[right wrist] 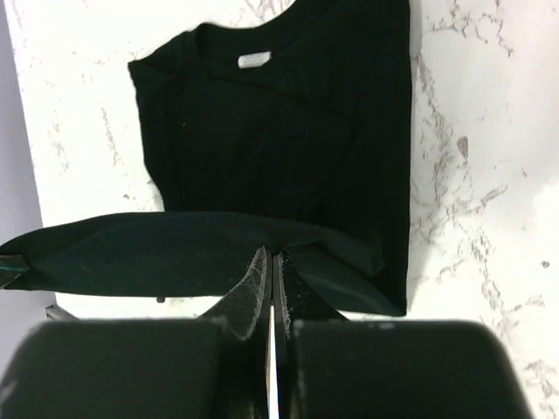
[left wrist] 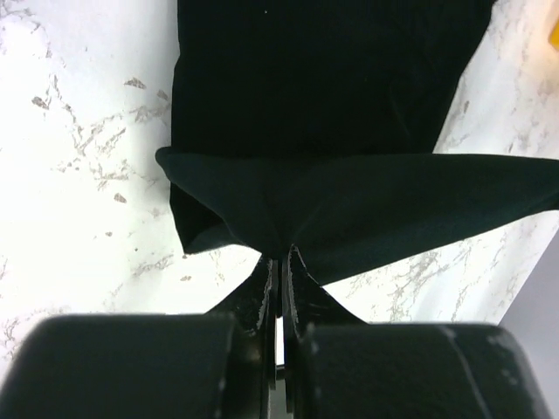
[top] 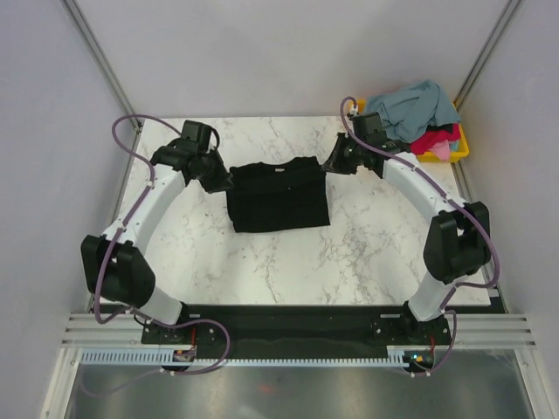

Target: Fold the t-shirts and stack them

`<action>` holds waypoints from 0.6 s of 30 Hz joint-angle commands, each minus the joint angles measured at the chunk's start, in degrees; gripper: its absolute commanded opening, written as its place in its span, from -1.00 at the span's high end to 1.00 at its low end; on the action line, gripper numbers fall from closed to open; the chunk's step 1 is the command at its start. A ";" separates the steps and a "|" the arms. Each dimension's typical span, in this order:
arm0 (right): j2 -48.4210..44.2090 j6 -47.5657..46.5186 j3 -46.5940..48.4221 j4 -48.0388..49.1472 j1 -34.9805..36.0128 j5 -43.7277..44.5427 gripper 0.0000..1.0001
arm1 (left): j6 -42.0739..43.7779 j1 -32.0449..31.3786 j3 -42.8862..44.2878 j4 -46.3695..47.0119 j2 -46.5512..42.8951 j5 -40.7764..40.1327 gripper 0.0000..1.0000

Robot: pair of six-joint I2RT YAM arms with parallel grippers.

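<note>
A black t-shirt (top: 278,196) lies partly folded into a rectangle on the middle of the marble table (top: 367,253). My left gripper (top: 229,182) is at its far left corner and my right gripper (top: 330,164) at its far right corner. In the left wrist view the left gripper (left wrist: 281,255) is shut on a pinch of black cloth (left wrist: 393,205) lifted above the flat shirt (left wrist: 323,78). The right gripper (right wrist: 272,255) is likewise shut on a raised black edge (right wrist: 157,253), with the collar and its white label (right wrist: 253,59) beyond. More t-shirts, grey-blue (top: 419,105), magenta-red (top: 435,140) and pink (top: 444,151), are heaped at the back right.
The heap of shirts sits in a yellow plastic bin (top: 458,150) at the table's far right corner, just behind the right arm. Grey walls close in the table on the left, back and right. Bare marble lies between the shirt and the arm bases.
</note>
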 commanded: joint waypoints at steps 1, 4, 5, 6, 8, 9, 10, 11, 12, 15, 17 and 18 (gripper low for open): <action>3.29 -1.24 5.98 0.33 -0.20 2.08 1.00 | 3.57 2.05 4.64 1.79 4.88 3.50 0.96; 8.03 -0.97 10.02 0.24 -0.46 2.52 1.00 | 4.28 3.98 8.86 1.97 10.68 6.66 0.96; 10.83 -0.97 11.25 0.32 -0.64 2.44 1.00 | 4.37 4.52 10.01 1.88 12.10 7.46 0.96; 12.51 -0.71 14.40 0.24 -0.81 2.44 1.00 | 4.63 5.13 12.54 1.97 14.03 8.08 0.96; 18.29 -0.36 18.27 -0.03 -1.08 2.09 1.00 | 4.98 6.98 15.54 1.80 20.07 9.57 0.96; 20.51 0.25 22.82 -0.29 -1.43 1.65 1.00 | 5.07 7.77 19.04 1.97 22.38 10.88 0.96; 22.79 0.61 25.30 -0.64 -1.69 1.04 1.00 | 5.07 9.25 21.25 1.53 24.84 12.98 0.96; 27.60 0.78 27.85 -0.64 -1.87 0.60 1.00 | 4.90 9.88 23.53 1.18 30.34 14.22 0.95; 30.34 1.13 33.36 -1.34 -2.13 -0.54 1.00 | 5.24 10.49 28.51 1.00 32.92 15.54 0.94; 41.07 2.28 45.83 -2.56 -2.83 -3.18 0.08 | 6.56 12.43 41.24 -1.54 45.13 17.47 0.41; 46.62 3.59 50.44 -2.58 -3.54 -4.15 -0.85 | 7.70 14.27 48.92 -3.47 51.11 23.00 -0.65; 47.50 3.95 52.64 -2.58 -3.71 -4.41 -0.91 | 7.71 14.63 56.96 -4.87 56.71 25.29 -0.88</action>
